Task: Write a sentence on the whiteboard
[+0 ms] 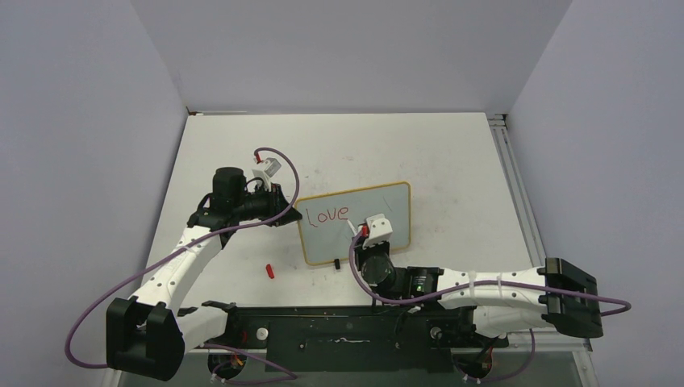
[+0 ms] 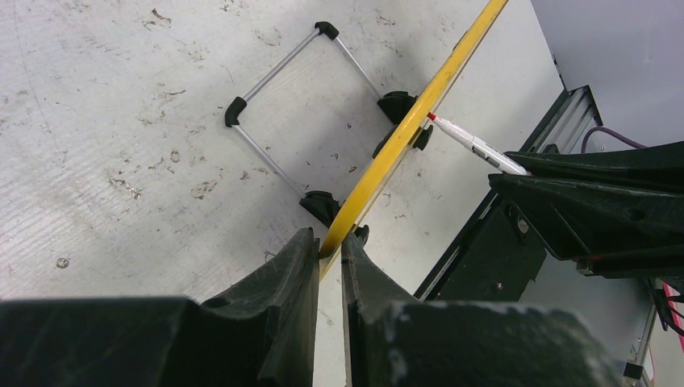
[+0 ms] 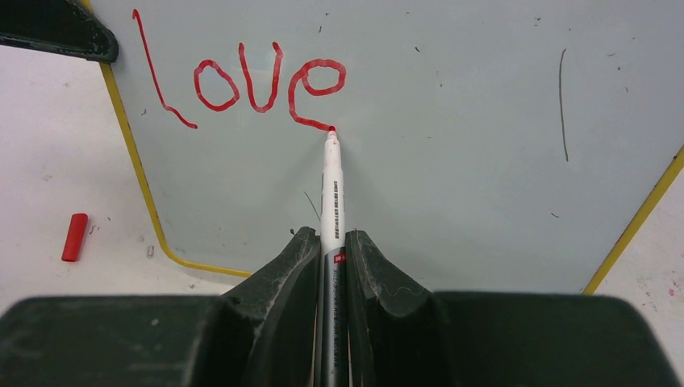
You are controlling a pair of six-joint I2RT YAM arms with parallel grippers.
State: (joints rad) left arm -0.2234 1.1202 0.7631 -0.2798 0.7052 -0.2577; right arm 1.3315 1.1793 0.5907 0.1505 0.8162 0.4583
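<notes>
The whiteboard [image 1: 379, 203], glossy white with a yellow frame [image 2: 403, 133], stands tilted at mid table. My left gripper [image 1: 284, 211] [image 2: 327, 238] is shut on its left edge, the frame pinched between both fingertips. My right gripper [image 1: 364, 239] [image 3: 331, 235] is shut on a white and grey marker [image 3: 331, 185]. The marker's red tip touches the board at the tail of the "e". Of the sentence, the red word "Love" [image 3: 242, 81] [image 1: 327, 214] shows on the board's left half. The marker [image 2: 476, 145] also shows past the frame in the left wrist view.
A red marker cap [image 1: 270, 271] [image 3: 74, 236] lies on the table left of the board's near corner. The board's wire stand [image 2: 298, 105] with black feet rests behind it. A black rail [image 1: 339, 326] runs along the near edge. A thin dark stroke [image 3: 562, 105] marks the board's right half.
</notes>
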